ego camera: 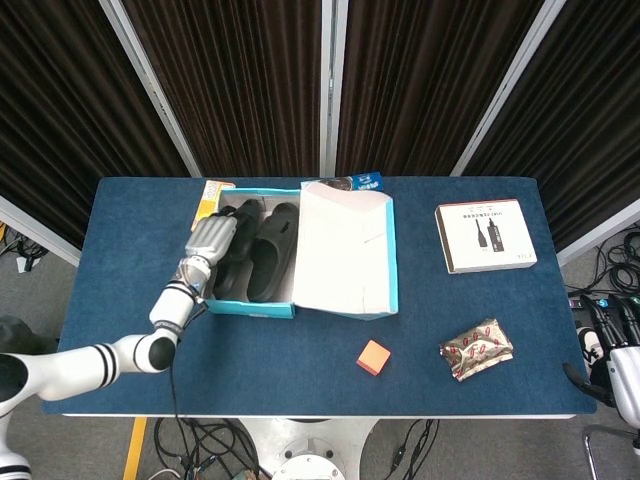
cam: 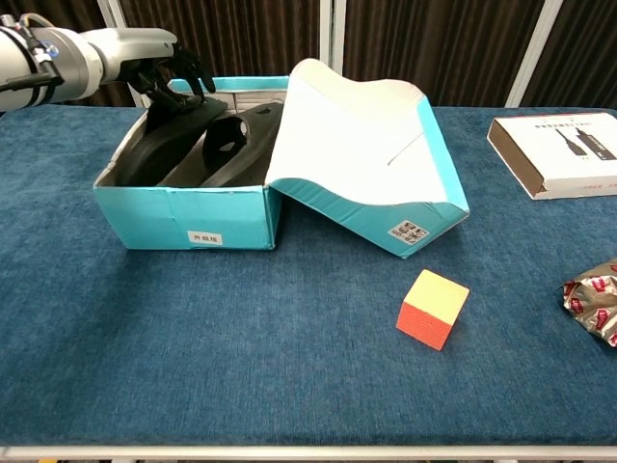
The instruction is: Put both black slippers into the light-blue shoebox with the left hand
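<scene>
Both black slippers (cam: 198, 145) lay inside the light-blue shoebox (cam: 183, 224). Left hand (cam: 172, 75) sat over the left slipper's far end, fingers curled down; actual grip unclear. They looked light, rubbery, flexible; best grabbed at the strap or heel rim.

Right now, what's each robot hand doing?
Left robot hand: over the shoebox, fingers on a black slipper; grip cannot be told.
Right robot hand: off the table's right side, still.

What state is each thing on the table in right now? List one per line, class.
shoebox: open, lid leaning against its right side
left slipper: inside the box, left hand on it
right slipper: inside the box
left hand: fingers resting on the left slipper
white carton: closed, lying flat
foil packet: crumpled
</scene>
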Robot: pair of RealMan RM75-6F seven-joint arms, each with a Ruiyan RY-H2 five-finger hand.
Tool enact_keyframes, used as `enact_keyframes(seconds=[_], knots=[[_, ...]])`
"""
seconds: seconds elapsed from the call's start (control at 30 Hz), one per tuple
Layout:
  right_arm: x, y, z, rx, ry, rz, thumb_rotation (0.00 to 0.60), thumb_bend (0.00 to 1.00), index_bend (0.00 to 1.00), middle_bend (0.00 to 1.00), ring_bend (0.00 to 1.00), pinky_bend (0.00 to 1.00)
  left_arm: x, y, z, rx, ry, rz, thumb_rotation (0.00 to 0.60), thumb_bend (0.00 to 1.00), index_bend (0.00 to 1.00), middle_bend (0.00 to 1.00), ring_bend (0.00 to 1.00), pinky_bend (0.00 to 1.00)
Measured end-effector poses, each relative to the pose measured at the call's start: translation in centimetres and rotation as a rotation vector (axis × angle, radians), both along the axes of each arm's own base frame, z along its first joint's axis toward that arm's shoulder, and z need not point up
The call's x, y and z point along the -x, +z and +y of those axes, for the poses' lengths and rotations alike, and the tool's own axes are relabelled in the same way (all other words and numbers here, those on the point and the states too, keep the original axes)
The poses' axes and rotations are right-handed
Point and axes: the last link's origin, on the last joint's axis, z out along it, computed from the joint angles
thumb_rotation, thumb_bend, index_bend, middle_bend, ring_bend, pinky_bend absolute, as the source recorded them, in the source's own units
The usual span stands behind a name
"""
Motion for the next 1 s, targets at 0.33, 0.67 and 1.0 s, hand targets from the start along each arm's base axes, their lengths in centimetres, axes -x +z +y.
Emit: enact_keyframes(seconds=[0.33, 0.67, 1.0], knots=[[0.2, -0.1, 0.0, -0.002, -0.001, -0.005, 0.600, 0.10, 0.06, 0.18, 0.00, 0.06, 3.6, 2.3, -2.3, -0.028, 0.032, -0.081, 0.600, 0.22, 0.12, 0.14, 0.11, 0.24], [0.1, -0.1, -0.2, -0.005, 0.003, -0.002, 0.600, 0.10, 0.06, 0.18, 0.00, 0.06, 3.9, 2.5, -3.0, -0.004, 0.048, -0.195, 0.600, 0.16, 0.12, 0.14, 0.10, 0.24], [0.1, -0.2, -0.3, -0.007, -0.001, -0.001, 0.600, 0.10, 0.06, 0.18, 0.00, 0.06, 3.2, 1.9, -3.3, 0.038, 0.036, -0.234, 0.600, 0.15, 0.12, 0.14, 0.10, 0.24]])
